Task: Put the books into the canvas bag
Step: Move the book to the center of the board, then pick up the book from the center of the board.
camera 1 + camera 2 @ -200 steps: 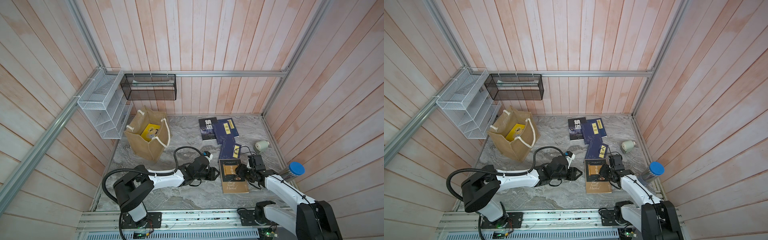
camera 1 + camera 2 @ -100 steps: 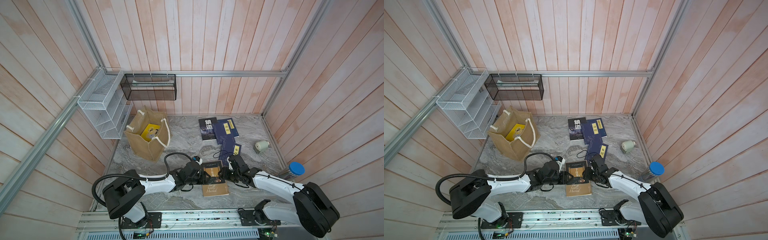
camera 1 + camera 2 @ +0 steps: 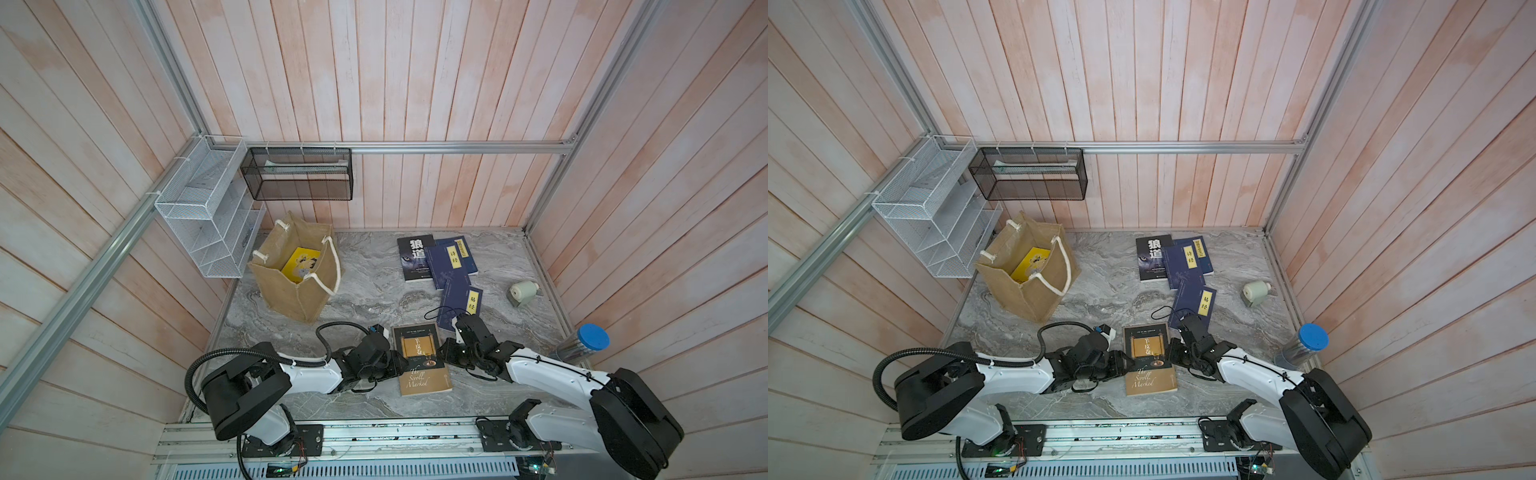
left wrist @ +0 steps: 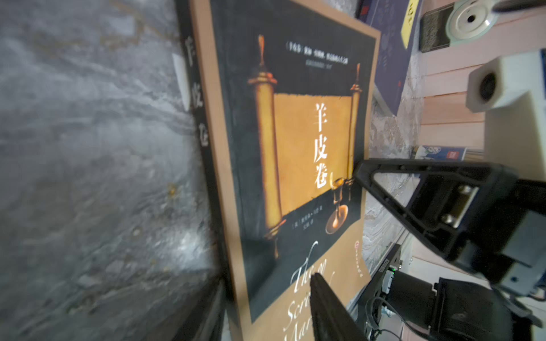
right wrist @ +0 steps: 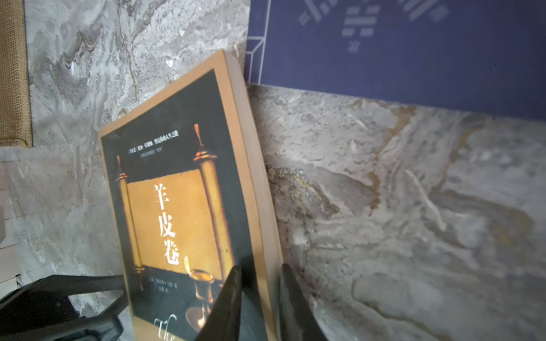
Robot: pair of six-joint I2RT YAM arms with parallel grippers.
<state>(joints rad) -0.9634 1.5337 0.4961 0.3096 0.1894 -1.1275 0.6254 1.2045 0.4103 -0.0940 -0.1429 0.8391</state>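
Books in sight: six.

One brown-and-black book (image 3: 419,353) lies cover up on the tabletop (image 3: 365,291), near the front edge, between my two arms. My right gripper (image 5: 261,268) is clamped on its page edge, one finger on the cover and the other beyond the edge. My left gripper (image 3: 395,362) has its jaws apart around the spine edge. Whether they touch the book, I cannot tell.

One yellow book (image 3: 300,264) stands inside the canvas bag (image 3: 286,297), which sits upright at back left, well apart.

One black book (image 3: 413,257) is at back right. Three navy books: two overlapping (image 3: 449,266) (image 3: 463,245) against the black one, the third (image 3: 459,305) just beyond the brown-and-black book.

Two wire baskets hang on the walls: one white basket (image 3: 203,224), one black basket (image 3: 299,174). One pale round gadget (image 3: 523,291). One blue-lidded jar (image 3: 592,338).
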